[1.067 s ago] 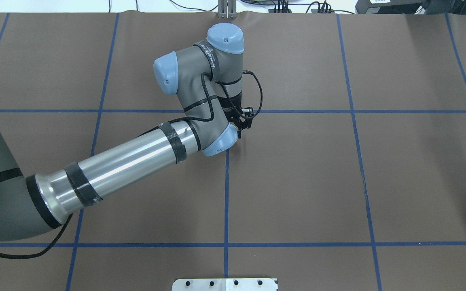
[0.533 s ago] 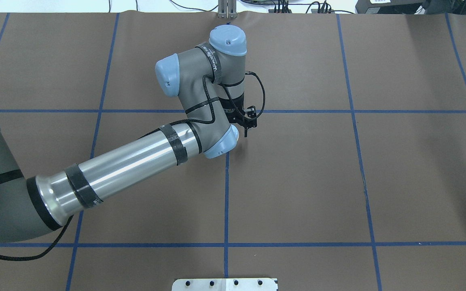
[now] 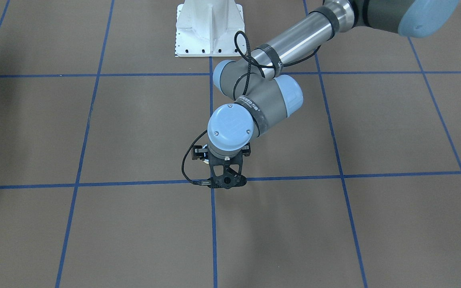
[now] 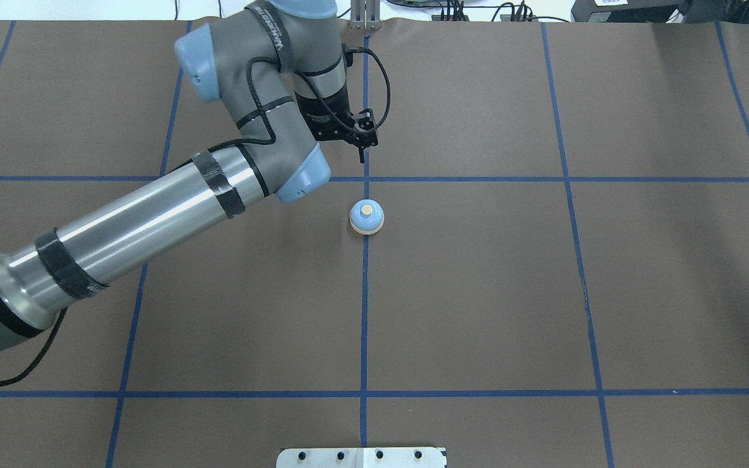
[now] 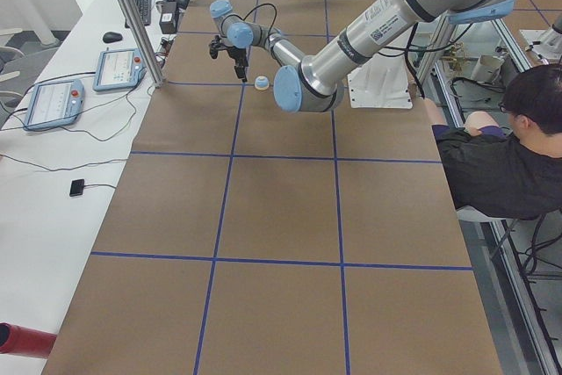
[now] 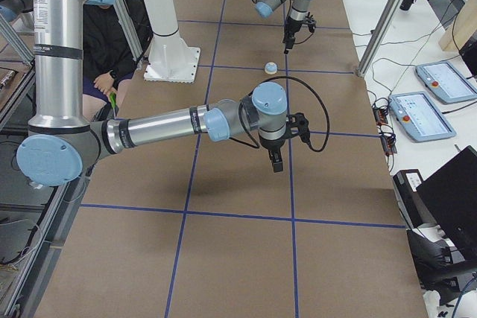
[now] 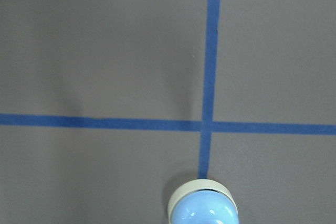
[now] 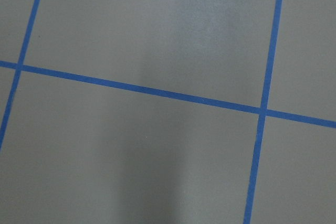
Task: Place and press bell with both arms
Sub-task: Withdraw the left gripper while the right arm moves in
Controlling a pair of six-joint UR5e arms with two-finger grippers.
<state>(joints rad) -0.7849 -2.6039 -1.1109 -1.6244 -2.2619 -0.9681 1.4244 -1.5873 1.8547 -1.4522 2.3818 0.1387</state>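
Note:
The light-blue bell (image 4: 367, 217) with its cream button stands upright on the brown mat, on a blue tape line just on the near side of a grid cross. It also shows in the left wrist view (image 7: 205, 209) and both side views (image 5: 261, 82) (image 6: 271, 68). My left gripper (image 4: 362, 155) hangs above the mat beyond the bell, clear of it, its fingers apart and empty. In the front-facing view the left wrist hides the bell. My right gripper (image 6: 276, 163) shows only in the exterior right view, well away from the bell; it is empty, but I cannot tell whether it is open or closed.
The white bolted pedestal (image 3: 208, 28) stands at the robot's side of the table. A seated person (image 5: 500, 164) is beside it. Tablets (image 6: 443, 80) and metal frame posts (image 6: 387, 20) line the far side. Blue tape lines grid the mat.
My left arm has risen and swung away from the robot, towards the far side. The bell, hidden under the wrist before, now stands uncovered on the mat.

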